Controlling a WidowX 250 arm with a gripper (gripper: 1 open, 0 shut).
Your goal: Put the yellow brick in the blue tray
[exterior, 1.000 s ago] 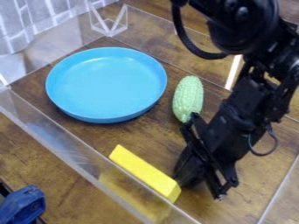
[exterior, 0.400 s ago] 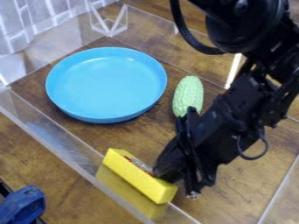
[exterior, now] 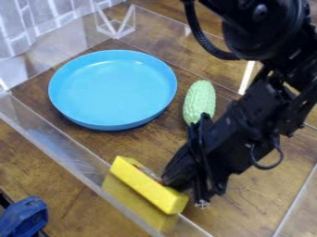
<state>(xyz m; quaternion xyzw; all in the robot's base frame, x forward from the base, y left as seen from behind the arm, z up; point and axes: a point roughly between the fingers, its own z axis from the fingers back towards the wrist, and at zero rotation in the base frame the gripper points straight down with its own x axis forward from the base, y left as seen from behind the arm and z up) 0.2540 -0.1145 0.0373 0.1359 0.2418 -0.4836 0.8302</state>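
Note:
The yellow brick (exterior: 133,183) is at the front of the wooden table, tipped up on its long edge against the clear front wall. My gripper (exterior: 175,180) reaches down from the right and is pressed against the brick's inner side, not closed around it; the brick's right end is in plain view. The blue tray (exterior: 74,118) lies at the back left with nothing in it, well apart from the brick. A bumpy green gourd (exterior: 198,102) lies just right of the tray, behind my arm.
A clear plastic wall (exterior: 62,153) runs along the front left edge of the table. A blue object (exterior: 19,218) sits outside it at the bottom left. A clear stand (exterior: 114,18) is at the back.
The brick lay flat a second ago; it now stands tipped up on its edge. My gripper moved left and slightly up, against the brick's inner side. Little has moved in the last half second.

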